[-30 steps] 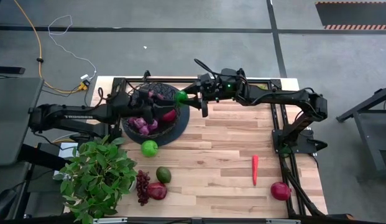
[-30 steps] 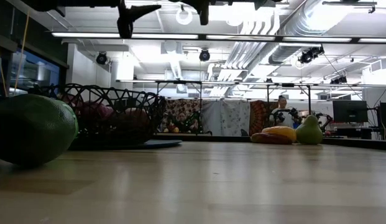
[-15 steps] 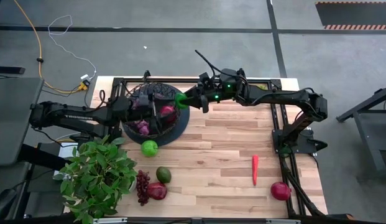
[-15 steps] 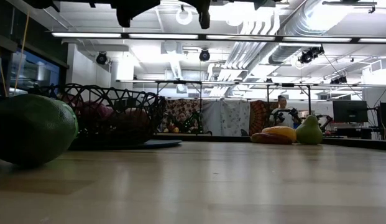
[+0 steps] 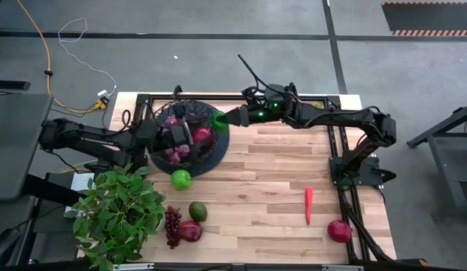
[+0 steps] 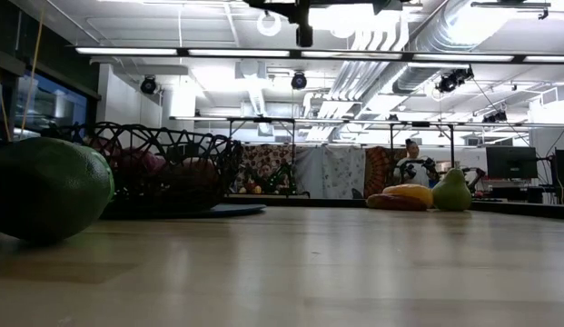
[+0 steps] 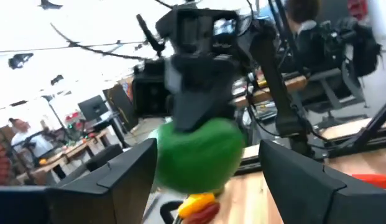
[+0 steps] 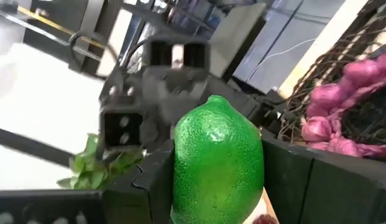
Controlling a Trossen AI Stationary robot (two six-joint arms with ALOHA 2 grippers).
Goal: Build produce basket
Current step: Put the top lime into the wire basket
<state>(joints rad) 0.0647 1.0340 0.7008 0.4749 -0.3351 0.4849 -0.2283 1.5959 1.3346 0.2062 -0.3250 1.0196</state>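
The right end effector (image 5: pixel 225 119) grips a green lime (image 5: pixel 219 119) between its fingers (image 8: pixel 152 180), right at the basket's (image 5: pixel 218 147) rim on the side away from the potted plant (image 5: pixel 116 214). The left end effector (image 5: pixel 189 136) hangs over the basket, its fingers (image 7: pixel 118 177) spread wide with nothing in them. Purple onions (image 5: pixel 173 154) and a red pomegranate (image 5: pixel 202 135) lie inside the basket. A green apple (image 5: pixel 180 179) sits on the desk (image 5: pixel 278 188) just beside the basket, toward the plant.

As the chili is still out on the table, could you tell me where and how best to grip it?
Grip the chili across its narrow middle, coming straight down from above. It lies flat and alone on the table, its length running front to back, so the fingers should close from its left and right.
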